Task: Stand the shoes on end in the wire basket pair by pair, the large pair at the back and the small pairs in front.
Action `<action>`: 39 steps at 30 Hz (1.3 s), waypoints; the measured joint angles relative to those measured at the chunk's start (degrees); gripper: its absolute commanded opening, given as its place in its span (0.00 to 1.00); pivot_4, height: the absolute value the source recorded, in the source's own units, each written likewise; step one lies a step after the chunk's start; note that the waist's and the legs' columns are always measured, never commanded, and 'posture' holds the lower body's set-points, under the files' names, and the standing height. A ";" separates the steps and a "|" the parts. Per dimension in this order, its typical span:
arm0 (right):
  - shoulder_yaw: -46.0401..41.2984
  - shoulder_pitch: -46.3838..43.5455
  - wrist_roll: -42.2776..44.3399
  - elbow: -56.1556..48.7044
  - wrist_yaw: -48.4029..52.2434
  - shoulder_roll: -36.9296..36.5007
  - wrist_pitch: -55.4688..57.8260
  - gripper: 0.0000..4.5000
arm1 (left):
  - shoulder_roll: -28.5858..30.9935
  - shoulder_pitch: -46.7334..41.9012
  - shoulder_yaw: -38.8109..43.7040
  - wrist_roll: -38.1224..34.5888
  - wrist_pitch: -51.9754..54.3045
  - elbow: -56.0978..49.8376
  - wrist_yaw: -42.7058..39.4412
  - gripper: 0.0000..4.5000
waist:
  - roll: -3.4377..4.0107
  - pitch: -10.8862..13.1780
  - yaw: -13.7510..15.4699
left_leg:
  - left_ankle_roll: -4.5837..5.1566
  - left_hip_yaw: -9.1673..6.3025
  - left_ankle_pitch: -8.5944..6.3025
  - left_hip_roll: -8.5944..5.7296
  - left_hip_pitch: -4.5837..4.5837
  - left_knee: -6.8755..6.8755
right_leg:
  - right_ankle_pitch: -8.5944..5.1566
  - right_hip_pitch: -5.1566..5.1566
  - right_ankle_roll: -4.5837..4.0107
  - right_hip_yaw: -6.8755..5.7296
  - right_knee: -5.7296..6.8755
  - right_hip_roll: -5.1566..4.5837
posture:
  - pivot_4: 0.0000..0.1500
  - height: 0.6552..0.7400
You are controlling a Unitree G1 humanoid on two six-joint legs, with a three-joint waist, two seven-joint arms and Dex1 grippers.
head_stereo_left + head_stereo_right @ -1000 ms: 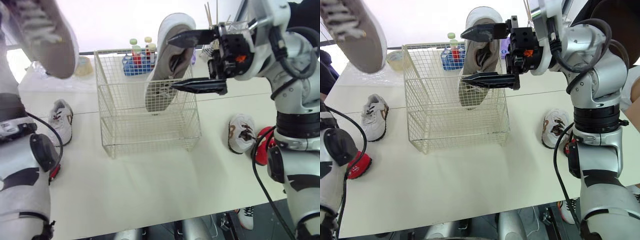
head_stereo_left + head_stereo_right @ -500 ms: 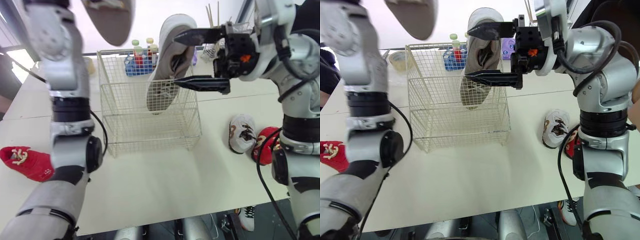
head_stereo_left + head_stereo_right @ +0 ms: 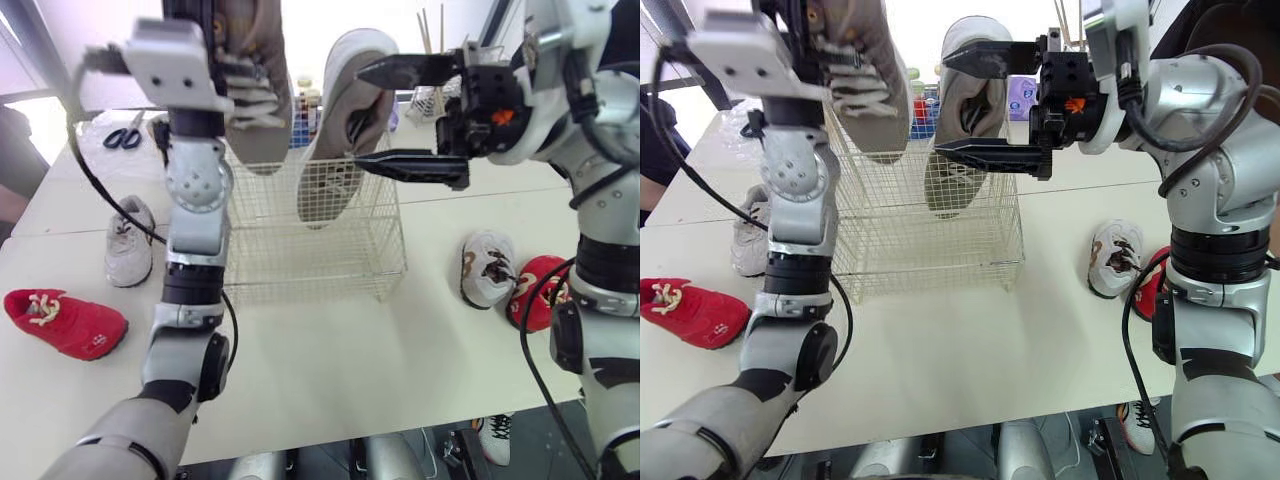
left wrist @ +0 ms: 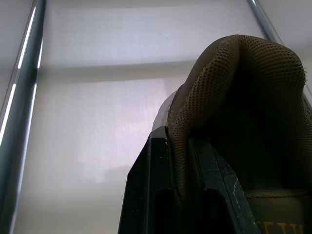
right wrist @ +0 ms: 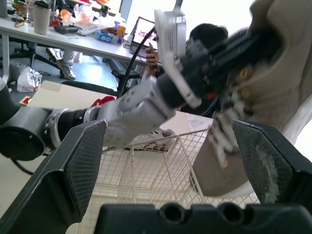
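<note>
- Half a second ago the left arm carried its large grey shoe (image 3: 252, 90) high and off to the left, laces toward the camera. It has since swung in over the left rear of the wire basket (image 3: 320, 265), laces facing forward and toe pointing down.
- The left tool (image 4: 178, 161) is clamped on that shoe's heel collar, one finger inside and one outside.
- The right tool (image 3: 400, 118) has barely moved. Its fingers are spread wide, above and below the second large shoe (image 3: 335, 110).
- That shoe stands tilted on end at the right rear of the basket; whether the fingers touch it is hard to judge.
- The two large shoes are now just beside each other.
- The raised left arm stands in front of the basket's left side and hides part of it.
- On the desk to the left lie a small white shoe (image 3: 128, 240) and a red shoe (image 3: 62, 322).
- To the right lie another white shoe (image 3: 485, 268) and another red one (image 3: 540, 290), touching.
- Scissors (image 3: 122, 138) lie far left.
</note>
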 measured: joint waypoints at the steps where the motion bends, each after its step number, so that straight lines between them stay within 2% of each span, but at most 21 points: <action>1: 0.01 0.00 0.00 0.00 -0.05 0.00 0.00 1.00 | -0.55 1.66 -0.57 0.65 0.01 0.05 0.54 0.20 | 0.00 0.00 -0.01 | 0.03 0.00 -0.02 0.00 -0.02 0.07 | 0.00 0.01 0.00 0.00 0.00 0.00 | 1.00 1.00; 2: 0.02 0.00 0.01 0.01 -0.09 0.00 0.00 1.00 | -1.04 3.08 -1.16 1.16 0.02 0.10 0.77 0.28 | 0.00 0.00 -0.01 | 0.05 0.00 -0.03 0.00 -0.04 0.14 | 0.00 0.01 0.00 0.00 0.01 0.00 | 1.00 1.00; 8: 0.08 0.00 0.05 0.05 -0.11 0.01 0.00 1.00 | -1.80 8.21 -2.41 1.33 0.93 -3.13 -0.11 0.96 | 0.05 -0.03 -0.09 | 0.13 -0.01 -0.10 0.02 0.00 0.28 | 0.00 0.14 0.00 0.00 0.00 -0.01 | 1.00 1.00; 9: 0.09 -0.01 0.05 0.07 -0.10 0.01 0.00 1.00 | -1.72 9.36 -2.54 0.52 1.91 -4.67 -1.22 0.98 | 0.15 -0.09 -0.09 | 0.15 -0.01 -0.11 0.02 0.02 0.28 | 0.00 0.18 0.00 0.00 -0.01 -0.01 | 1.00 1.00; 16: 0.29 -0.05 0.04 0.61 0.42 0.04 -0.04 1.00 | 0.73 17.19 -2.14 -5.60 11.61 -13.64 -7.79 0.98 | 0.22 -0.13 -0.16 | 0.20 -0.02 -0.14 0.04 0.05 0.30 | 0.00 0.19 0.00 0.01 0.01 -0.01 | 1.00 1.00; 27: 1.25 -0.56 -0.05 2.94 1.71 0.48 -1.32 1.00 | 11.41 29.29 4.42 -19.77 36.07 -35.95 -18.92 0.98 | 0.22 -0.13 -0.14 | 0.31 -0.05 -0.22 0.04 0.04 0.35 | 0.00 0.23 -0.02 0.00 -0.02 -0.02 | 1.00 1.00; 31: 1.37 -0.56 -0.68 3.67 2.56 -0.50 -1.85 1.00 | 19.53 31.95 11.23 -33.11 48.96 -42.26 -25.35 0.98 | 0.24 -0.12 -0.26 | 0.28 -0.06 -0.21 0.05 0.04 0.34 | -0.01 0.22 -0.03 0.01 -0.02 -0.02 | 1.00 1.00; 36: -0.75 0.74 -1.95 5.05 1.58 -5.12 -1.57 1.00 | 34.98 34.38 24.19 -59.25 67.50 -43.62 -35.20 0.98 | 0.25 -0.10 -0.16 | 0.29 -0.10 -0.23 0.06 0.06 0.35 | -0.02 0.31 -0.05 -0.01 -0.13 -0.03 | 1.00 1.00; 39: -2.35 4.08 -3.58 4.47 -2.45 -8.58 0.57 1.00 | 43.47 33.83 28.01 -73.41 75.47 -41.69 -41.18 0.98 | 0.25 -0.11 -0.07 | 0.24 -0.12 -0.20 0.06 0.07 0.36 | -0.03 0.36 -0.06 -0.01 -0.16 -0.04 | 1.00 1.00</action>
